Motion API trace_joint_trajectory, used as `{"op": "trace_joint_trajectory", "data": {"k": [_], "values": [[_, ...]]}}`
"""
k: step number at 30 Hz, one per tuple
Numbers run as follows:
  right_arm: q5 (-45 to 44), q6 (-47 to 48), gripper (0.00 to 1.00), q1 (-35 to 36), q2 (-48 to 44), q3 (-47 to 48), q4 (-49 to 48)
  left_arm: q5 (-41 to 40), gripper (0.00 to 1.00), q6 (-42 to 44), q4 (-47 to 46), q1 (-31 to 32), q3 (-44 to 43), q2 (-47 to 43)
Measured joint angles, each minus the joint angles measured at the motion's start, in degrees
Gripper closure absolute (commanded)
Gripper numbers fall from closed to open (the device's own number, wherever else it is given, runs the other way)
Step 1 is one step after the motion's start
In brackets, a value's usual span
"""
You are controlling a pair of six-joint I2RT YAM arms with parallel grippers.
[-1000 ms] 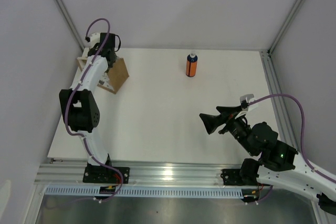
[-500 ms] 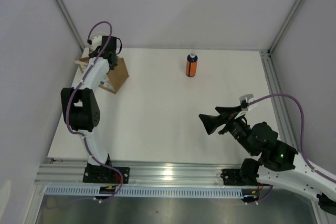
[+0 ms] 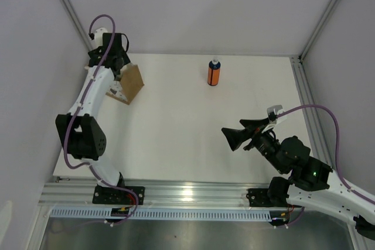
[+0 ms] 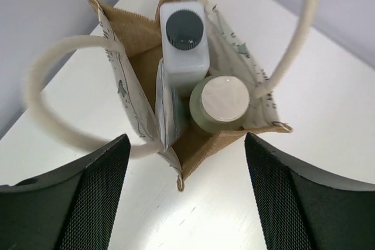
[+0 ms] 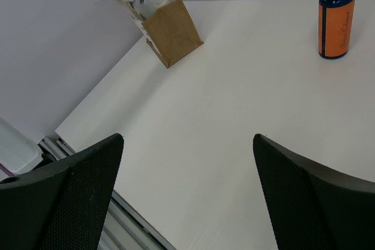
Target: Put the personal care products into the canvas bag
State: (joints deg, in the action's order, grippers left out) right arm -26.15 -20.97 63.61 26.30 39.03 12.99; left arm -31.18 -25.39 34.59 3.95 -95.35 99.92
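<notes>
At twelve o'clock on the bench [image 3: 176,115], orange bottle [image 3: 214,73] stands alone, well apart from canvas bag [image 4: 137,45] at ten; likely light, rigid, slick; grip round mid-body; left fingers [image 4: 82,197] spread above bag, empty; right fingers [image 5: 70,197] spread, empty; white bottle [image 4: 184,48], cream cylinder [image 4: 221,102] inside, bases hidden.

Looking straight down into an open bag [image 4: 140,57] standing on a white table [image 4: 328,115]. Inside, a white bottle [image 4: 184,45] with a dark cap stands touching a cream cylinder [image 4: 221,102]. Two cream handles [image 4: 35,95] loop outward. The gripper [image 4: 186,140] hangs above, its black fingers [image 4: 88,191] spread wide and empty.
</notes>
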Motion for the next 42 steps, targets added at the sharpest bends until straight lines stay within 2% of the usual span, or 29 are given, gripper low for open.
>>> {"op": "trace_joint_trajectory", "data": {"k": [9,11,12,13,17,22,25,28,32,37,42], "values": [[-0.3,0.1,0.04,0.0,0.1,0.0,0.0,6.4,0.14,4.4,0.3,3.5,-0.1,-9.9],[-0.5,0.1,0.04,0.0,0.3,0.0,0.0,9.4,0.08,5.6,0.5,6.1,0.1,-11.9],[-0.6,0.2,0.04,0.0,0.5,0.0,0.0,11.9,0.01,6.0,-0.3,7.3,1.3,-13.8],[-0.9,0.3,0.04,0.0,0.8,0.0,0.0,13.8,0.01,6.4,-0.9,9.2,2.6,-15.6],[-1.6,1.2,0.04,0.0,2.4,0.0,-0.1,21.7,0.01,5.8,-6.5,17.4,15.8,-28.0],[-4.9,3.5,0.03,-0.3,5.3,0.0,-1.1,24.2,0.01,3.5,-15.1,31.7,33.4,-41.7],[-7.0,5.1,0.03,-1.6,8.1,0.5,-2.1,24.4,0.01,1.0,-20.6,34.8,45.5,-47.7],[-8.9,8.0,0.03,-4.9,15.1,4.7,-3.8,24.3,0.01,-1.6,-24.3,35.2,55.8,-50.7],[-6.8,10.5,0.04,-15.0,28.6,14.2,-7.3,25.5,0.01,-5.1,-27.8,35.2,64.5,-52.8],[0.2,13.5,0.04,-27.0,49.1,24.6,-11.1,27.8,0.01,-6.2,-31.8,36.3,65.7,-52.8],[5.1,18.8,0.03,-31.2,63.7,30.1,-11.1,28.1,0.01,-6.2,-35.4,37.4,67.0,-49.4]]}}
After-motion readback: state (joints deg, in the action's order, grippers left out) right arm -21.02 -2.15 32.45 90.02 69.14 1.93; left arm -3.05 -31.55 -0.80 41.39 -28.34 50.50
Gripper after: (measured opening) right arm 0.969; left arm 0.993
